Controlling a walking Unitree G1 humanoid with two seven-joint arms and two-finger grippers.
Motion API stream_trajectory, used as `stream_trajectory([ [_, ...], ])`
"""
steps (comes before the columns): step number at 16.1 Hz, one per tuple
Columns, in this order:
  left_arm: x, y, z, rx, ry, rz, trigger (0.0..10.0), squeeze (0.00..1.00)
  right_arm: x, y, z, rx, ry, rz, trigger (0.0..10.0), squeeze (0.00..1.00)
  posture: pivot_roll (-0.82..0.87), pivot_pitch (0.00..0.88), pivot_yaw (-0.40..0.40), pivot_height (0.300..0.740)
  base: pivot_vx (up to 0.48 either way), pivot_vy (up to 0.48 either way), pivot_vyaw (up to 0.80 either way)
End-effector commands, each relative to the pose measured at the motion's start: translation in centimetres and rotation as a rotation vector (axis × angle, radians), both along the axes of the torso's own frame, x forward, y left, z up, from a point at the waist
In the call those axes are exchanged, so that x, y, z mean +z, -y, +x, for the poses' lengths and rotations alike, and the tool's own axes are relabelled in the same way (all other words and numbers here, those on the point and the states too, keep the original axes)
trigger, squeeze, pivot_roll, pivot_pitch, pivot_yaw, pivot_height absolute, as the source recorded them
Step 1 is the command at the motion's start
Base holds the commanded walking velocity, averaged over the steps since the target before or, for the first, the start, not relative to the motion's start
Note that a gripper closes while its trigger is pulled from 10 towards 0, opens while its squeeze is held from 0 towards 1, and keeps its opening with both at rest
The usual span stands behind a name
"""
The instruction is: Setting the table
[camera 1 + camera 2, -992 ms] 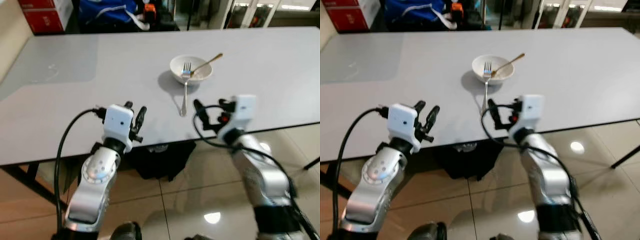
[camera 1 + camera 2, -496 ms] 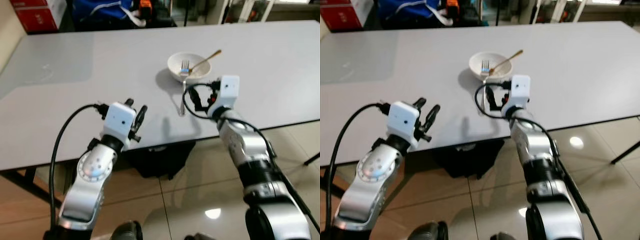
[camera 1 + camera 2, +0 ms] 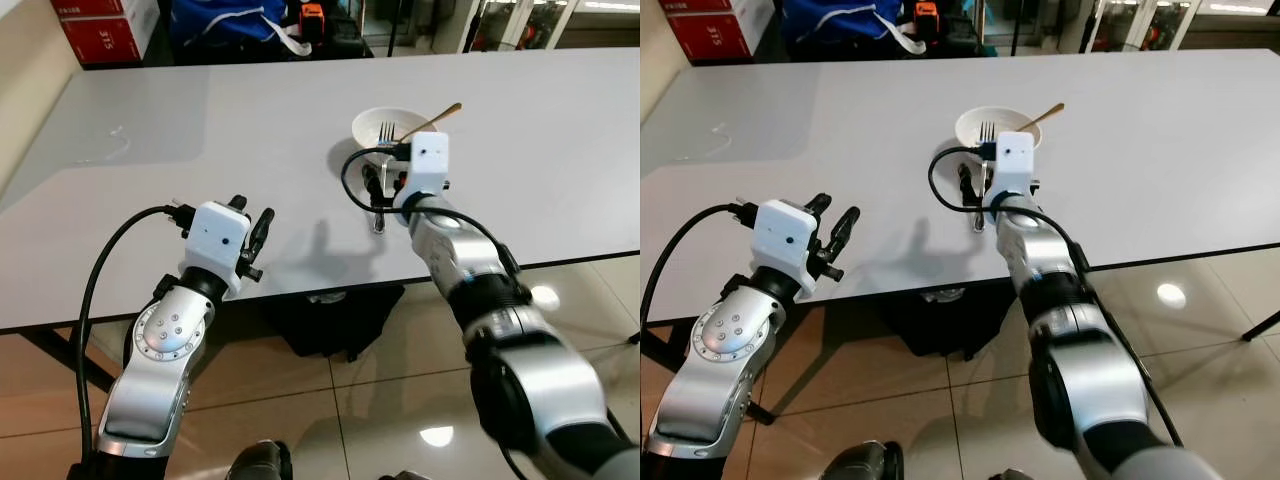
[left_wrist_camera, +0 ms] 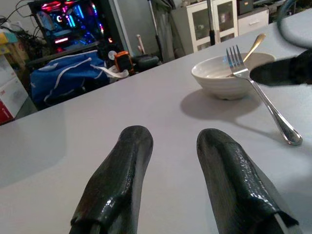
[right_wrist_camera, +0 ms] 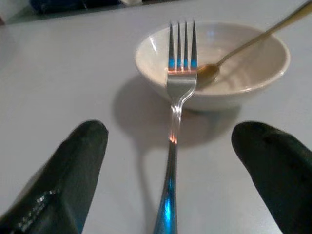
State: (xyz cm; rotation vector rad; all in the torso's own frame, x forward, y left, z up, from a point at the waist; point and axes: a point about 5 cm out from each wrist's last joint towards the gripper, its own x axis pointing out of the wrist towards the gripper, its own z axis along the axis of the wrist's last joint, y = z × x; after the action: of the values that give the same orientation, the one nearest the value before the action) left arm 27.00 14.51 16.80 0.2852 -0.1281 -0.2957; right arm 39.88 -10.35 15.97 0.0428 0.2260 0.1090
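Reaching forward from the table edge, the right gripper now sits low over the tabletop with its fingers spread wide to either side of the fork, while the left gripper hovers near the front edge, fingers parted and empty. The step in hand looks like grasping the fork, so the next move calls for lowering and closing on its handle. Slim and silver, it leans tines-up on the rim of the white bowl, which holds a gold spoon, its handle end resting on the tabletop.

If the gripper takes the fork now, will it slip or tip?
The fork is thin, shiny metal, so probably stiff and somewhat slippery. Its prongs lean on the bowl rim with the handle on the table, so it may pivot or slide when the open right gripper closes.
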Motion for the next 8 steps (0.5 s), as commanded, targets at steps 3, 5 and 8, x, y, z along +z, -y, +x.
stream_trajectory([
  [3,0.6,-0.1,0.0,-0.008,0.020,0.031,10.0,0.00,-0.1,0.7,0.4,-0.107,-0.024,-0.045,10.0,0.00,0.17,0.048,0.025,0.740,0.000,0.000,0.00],
  [5,0.8,-0.4,0.0,0.008,0.026,0.036,10.0,0.00,0.2,0.1,0.7,-0.112,-0.037,0.028,10.0,0.00,0.20,0.041,0.003,0.740,0.000,0.000,0.00],
  [8,1.1,-0.7,-0.1,0.016,0.037,0.044,10.0,0.00,0.3,-0.9,0.7,-0.085,-0.061,0.143,10.0,0.00,0.23,0.043,-0.017,0.740,0.000,0.000,0.00],
])
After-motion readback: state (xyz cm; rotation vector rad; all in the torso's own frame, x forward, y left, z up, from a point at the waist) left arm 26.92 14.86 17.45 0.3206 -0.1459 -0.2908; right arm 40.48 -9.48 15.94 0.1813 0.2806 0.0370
